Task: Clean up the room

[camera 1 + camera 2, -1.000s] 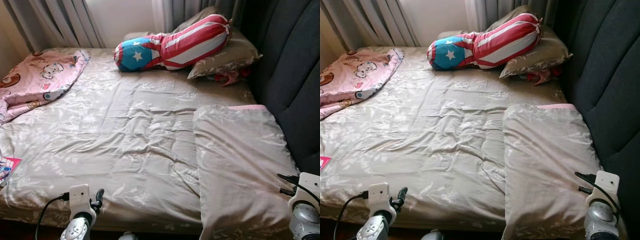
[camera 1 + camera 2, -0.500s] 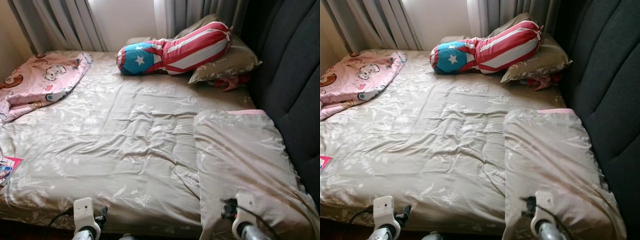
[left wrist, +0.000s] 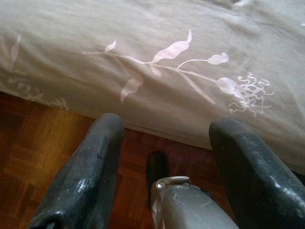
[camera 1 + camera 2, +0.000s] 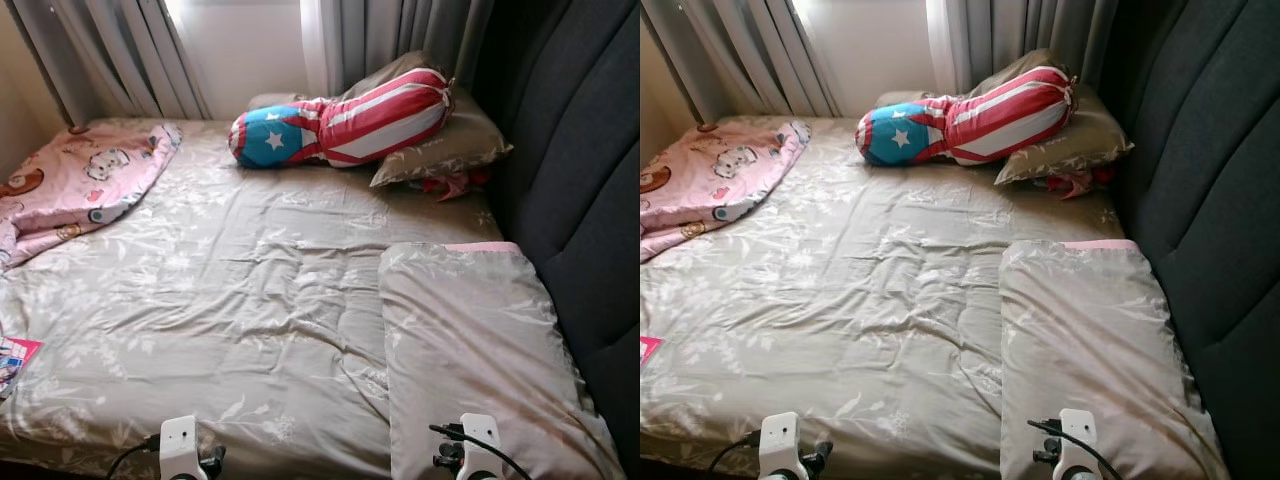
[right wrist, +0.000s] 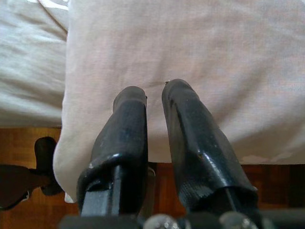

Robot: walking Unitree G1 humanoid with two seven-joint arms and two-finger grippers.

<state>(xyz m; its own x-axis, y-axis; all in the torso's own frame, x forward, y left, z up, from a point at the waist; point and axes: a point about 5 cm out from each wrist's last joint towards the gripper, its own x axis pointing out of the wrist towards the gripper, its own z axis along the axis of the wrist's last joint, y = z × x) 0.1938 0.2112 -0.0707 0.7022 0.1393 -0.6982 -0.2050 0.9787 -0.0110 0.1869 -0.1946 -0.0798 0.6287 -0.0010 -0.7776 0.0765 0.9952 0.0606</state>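
Observation:
A beige floral bed (image 4: 230,290) lies before me. A beige pillow (image 4: 480,350) rests on its near right part, against the dark headboard (image 4: 585,190). My right gripper (image 5: 152,90) is slightly open, with its tips at this pillow's (image 5: 200,52) near end, above the wood floor. My left gripper (image 3: 167,123) is open and empty, low at the bed's front edge (image 3: 157,62). A flag-patterned bolster (image 4: 345,118) leans on a second beige pillow (image 4: 450,145) at the far end. A crumpled pink blanket (image 4: 75,180) lies at the far left.
A colourful booklet (image 4: 14,358) lies at the bed's left edge. Something red (image 4: 450,185) pokes out from under the far pillow. Grey curtains (image 4: 110,55) hang behind the bed. Wood floor (image 3: 33,157) lies below the front edge.
My right arm has swung left from beside the headboard to the near pillow's front end. Both wrists sit lower in the picture. The camera has shifted a little.

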